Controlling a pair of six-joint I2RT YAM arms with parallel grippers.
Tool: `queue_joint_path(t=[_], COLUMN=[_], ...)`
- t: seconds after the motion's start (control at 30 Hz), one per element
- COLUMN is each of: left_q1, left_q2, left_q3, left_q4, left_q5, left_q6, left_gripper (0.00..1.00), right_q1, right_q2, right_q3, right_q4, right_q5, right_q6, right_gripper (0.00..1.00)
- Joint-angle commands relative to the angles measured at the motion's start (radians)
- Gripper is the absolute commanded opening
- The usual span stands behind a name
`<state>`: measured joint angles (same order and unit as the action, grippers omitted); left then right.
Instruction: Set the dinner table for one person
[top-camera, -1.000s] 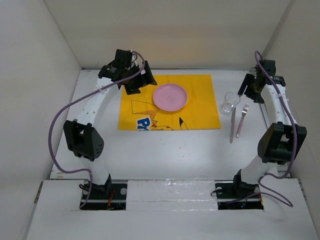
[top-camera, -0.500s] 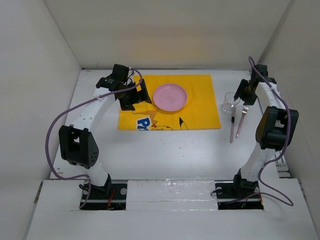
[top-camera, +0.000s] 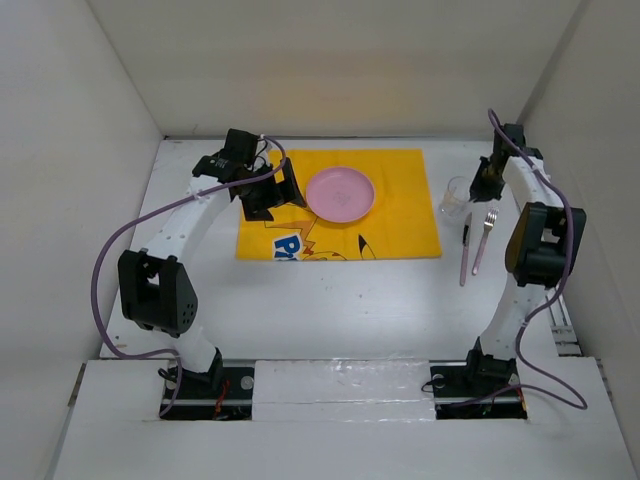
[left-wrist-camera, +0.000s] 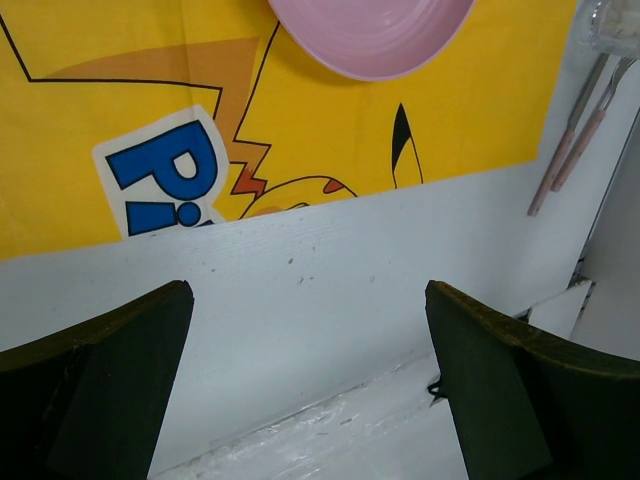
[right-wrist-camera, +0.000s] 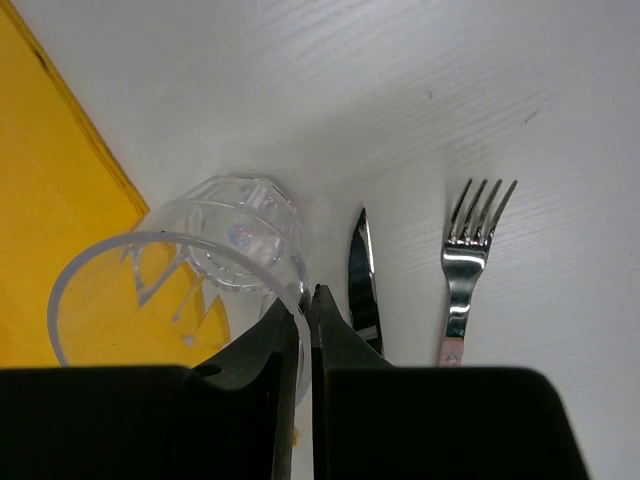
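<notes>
Pinching the rim of the glass (right-wrist-camera: 190, 270), the right claw (right-wrist-camera: 308, 295) has its fingers closed on the clear wall. The glass stands at the 3 o'clock edge of the mat (top-camera: 400, 225); knife (top-camera: 465, 250) and fork (top-camera: 484, 238) lie side by side at its 5 o'clock. The left claw (left-wrist-camera: 308, 295) hangs wide open at 9 o'clock of the plate (top-camera: 340, 193). The table (top-camera: 330, 300) spreads under all, walls at 9, 12 and 3

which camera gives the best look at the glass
The right wrist view: the glass is close up, rim and faceted base clear, with the right gripper pinching its rim. The top external view shows it small beside the placemat; the left wrist view catches only a corner sliver.
</notes>
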<state>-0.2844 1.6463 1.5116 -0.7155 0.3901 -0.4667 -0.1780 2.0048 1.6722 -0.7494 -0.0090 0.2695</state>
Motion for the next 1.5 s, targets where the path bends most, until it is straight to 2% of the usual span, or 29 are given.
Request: queue_joint_path(t=[0.0, 0.13, 0.17, 0.2, 0.27, 0.3, 0.37, 0.43, 0.5, 0.6, 0.77, 1.03, 1.13, 1.23, 1.27, 1.3, 1.47], left_q1=[0.001, 0.001, 0.001, 0.001, 0.001, 0.001, 0.001, 0.001, 0.001, 0.001, 0.001, 0.001, 0.001, 0.001, 0.001, 0.001, 0.001], left_q2=[-0.013, -0.013, -0.013, -0.013, -0.022, -0.031, -0.042, -0.078, -0.098, -0.121, -0.131, -0.111, -0.100, -0.091, -0.091, -0.091, -0.082], left_q3=[-0.010, -0.019, -0.028, -0.028, -0.039, -0.062, -0.082, -0.126, -0.151, -0.200, -0.232, -0.252, -0.243, -0.234, -0.225, -0.225, -0.225], left_q4=[0.017, 0.017, 0.017, 0.017, 0.017, 0.027, 0.042, 0.074, 0.097, 0.120, 0.120, 0.111, 0.111, 0.111, 0.111, 0.111, 0.102], left_q5=[0.016, 0.016, 0.027, 0.027, 0.027, 0.018, 0.009, 0.009, 0.020, 0.020, 0.001, -0.008, -0.008, 0.007, 0.007, 0.007, -0.023], left_q6=[0.022, 0.022, 0.022, 0.022, 0.022, 0.022, 0.022, 0.037, 0.057, 0.066, 0.086, 0.105, 0.105, 0.114, 0.114, 0.114, 0.103], left_gripper=[1.00, 1.00, 1.00, 1.00, 1.00, 1.00, 1.00, 1.00, 1.00, 1.00, 1.00, 1.00, 1.00, 1.00, 1.00, 1.00, 1.00], right_q1=[0.054, 0.120, 0.145, 0.158, 0.182, 0.201, 0.213, 0.224, 0.224, 0.233, 0.242, 0.242, 0.252, 0.252, 0.252, 0.252, 0.230], right_q2=[-0.020, 0.073, 0.150, 0.191, 0.273, 0.341, 0.391, 0.414, 0.414, 0.391, 0.500, 0.566, 0.575, 0.553, 0.540, 0.525, 0.401], right_q3=[0.150, 0.378, 0.441, 0.572, 0.703, 0.807, 0.872, 0.886, 0.841, 0.782, 0.897, 0.906, 0.906, 0.906, 0.906, 0.906, 0.946], right_q4=[-0.024, -0.131, -0.199, -0.234, -0.316, -0.329, -0.329, -0.272, -0.150, -0.059, -0.057, -0.016, -0.005, 0.025, 0.038, 0.051, 0.114], right_q5=[0.070, 0.107, 0.107, 0.107, 0.116, 0.116, 0.087, 0.060, -0.002, -0.026, -0.046, -0.046, -0.031, -0.058, -0.069, -0.069, -0.060], right_q6=[0.022, 0.031, 0.031, 0.021, 0.020, 0.020, 0.020, 0.020, 0.011, 0.011, 0.020, 0.048, 0.048, 0.060, 0.075, 0.089, 0.116], right_gripper=[0.00, 0.00, 0.00, 0.00, 0.00, 0.00, 0.00, 0.00, 0.00, 0.00, 0.00, 0.00, 0.03, 0.45, 0.95, 1.00, 1.00])
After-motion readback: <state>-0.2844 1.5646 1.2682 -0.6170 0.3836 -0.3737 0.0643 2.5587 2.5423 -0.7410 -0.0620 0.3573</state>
